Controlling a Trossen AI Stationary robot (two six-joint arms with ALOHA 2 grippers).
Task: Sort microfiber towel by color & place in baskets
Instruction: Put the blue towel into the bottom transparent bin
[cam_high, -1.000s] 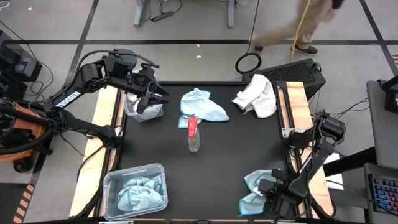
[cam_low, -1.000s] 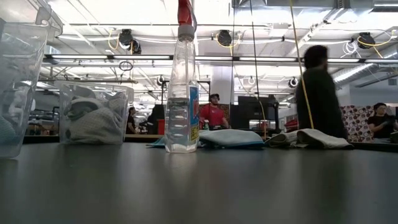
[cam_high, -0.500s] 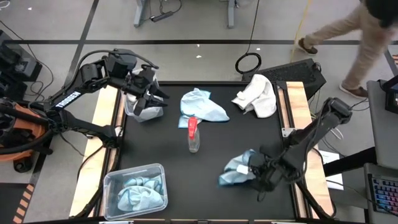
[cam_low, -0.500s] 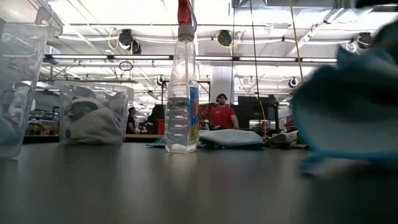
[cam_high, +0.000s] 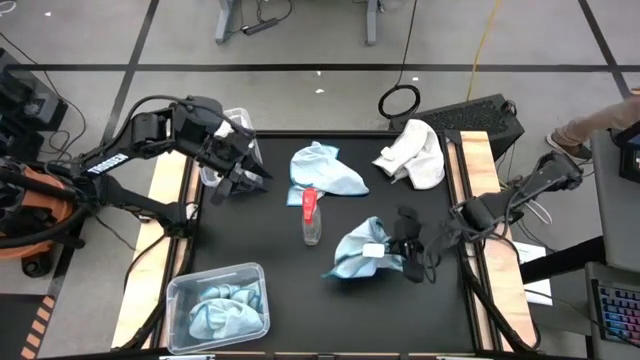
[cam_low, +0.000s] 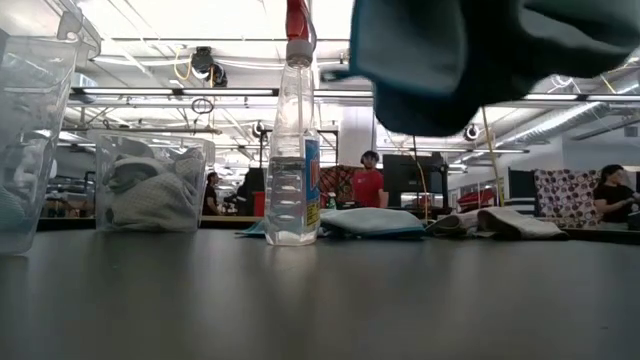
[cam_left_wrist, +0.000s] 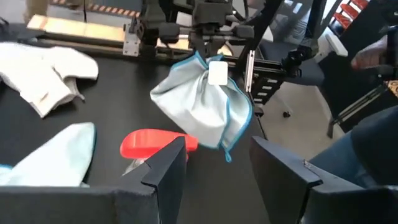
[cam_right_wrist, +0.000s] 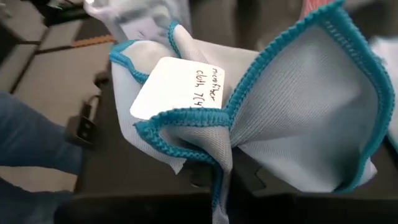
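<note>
Two dark jointed arms (cam_high: 130, 160) with black cabling.

Upright spray bottle (cam_high: 311, 218) mid-table

The right gripper (cam_high: 398, 243) has carried its blue towel (cam_high: 358, 248) from the table's near right corner up toward the middle, lifted clear of the table beside the spray bottle (cam_high: 311, 217). The left gripper (cam_high: 243, 172) has shifted slightly off the far basket (cam_high: 236, 120). The walking person has left the low view.
</note>
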